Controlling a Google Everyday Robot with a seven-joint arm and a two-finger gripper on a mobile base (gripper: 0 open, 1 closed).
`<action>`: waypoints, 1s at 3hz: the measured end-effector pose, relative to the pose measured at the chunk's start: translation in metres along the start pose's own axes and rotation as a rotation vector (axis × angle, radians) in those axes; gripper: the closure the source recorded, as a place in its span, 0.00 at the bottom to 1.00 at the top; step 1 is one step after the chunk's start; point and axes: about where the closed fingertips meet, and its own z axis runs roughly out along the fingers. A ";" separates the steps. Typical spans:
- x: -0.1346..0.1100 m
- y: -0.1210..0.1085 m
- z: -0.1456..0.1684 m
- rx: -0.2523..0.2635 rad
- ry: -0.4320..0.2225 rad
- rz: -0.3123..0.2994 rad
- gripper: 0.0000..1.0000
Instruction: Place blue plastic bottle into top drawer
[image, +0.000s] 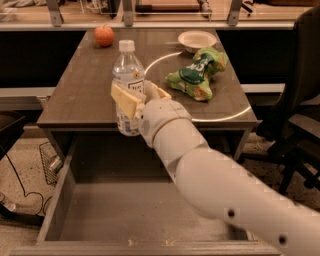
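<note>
1. the gripper (137, 97) hangs at the front edge of the bench (82, 90), a little left of its middle, at the end of the white arm (210, 180) that reaches in from the lower right.
2. its 2 tan fingers (124, 100) pinch the blue plastic bottle (128, 70), 1 across the front of the label and 1 behind it.
3. the bottle is upright, white cap up, with its base past the bench's front edge and above the back of the top drawer (110, 215); it seems lifted off the bench top, though the view does not settle that.
4. the top drawer is pulled out below the front edge, and the arm crosses its right half.
5. an apple (104, 35) sits near the back left corner, a white bowl (197, 39) near the back right corner, and a green bag (197, 72) lies toward the right edge.
6. a dark chair (300, 100) stands off the right edge.
</note>
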 end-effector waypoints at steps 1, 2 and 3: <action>-0.001 0.002 -0.039 0.005 -0.002 -0.082 1.00; -0.013 -0.026 -0.055 0.073 -0.023 -0.094 1.00; -0.013 -0.027 -0.054 0.063 -0.024 -0.092 1.00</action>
